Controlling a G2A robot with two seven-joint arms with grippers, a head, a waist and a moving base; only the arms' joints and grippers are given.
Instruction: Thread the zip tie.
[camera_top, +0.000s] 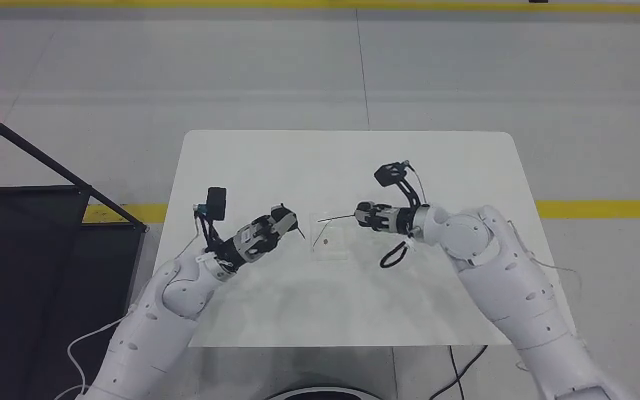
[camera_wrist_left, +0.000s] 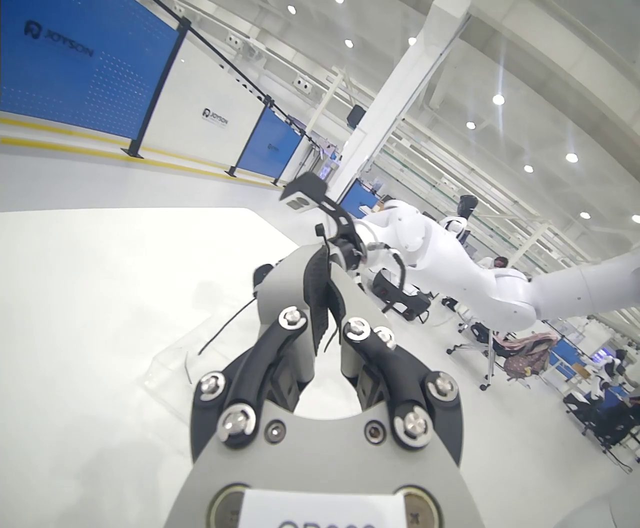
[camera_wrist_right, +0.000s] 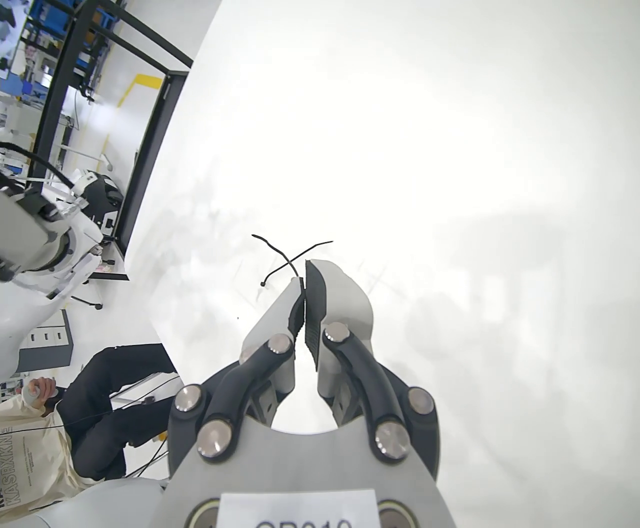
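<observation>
Over the table's middle left, my left gripper (camera_top: 284, 221) (camera_wrist_left: 324, 257) is shut on a black zip tie (camera_wrist_left: 320, 232). Its small head sticks out past the fingertips and its tail hangs between the fingers. Facing it from the right, my right gripper (camera_top: 361, 214) (camera_wrist_right: 303, 274) is shut on a second thin black zip tie (camera_top: 335, 216) (camera_wrist_right: 272, 248), whose free end points toward the left gripper. A small gap separates the two ties in the top view. Another black strand (camera_wrist_right: 300, 255) with a small head crosses it just beyond the right fingertips; I cannot tell whether it is held.
A clear plastic tray (camera_top: 331, 243) (camera_wrist_left: 167, 372) lies on the white table (camera_top: 450, 180) below the gap between the grippers, with a short thin piece in it. A person sits beyond the table's edge in the right wrist view.
</observation>
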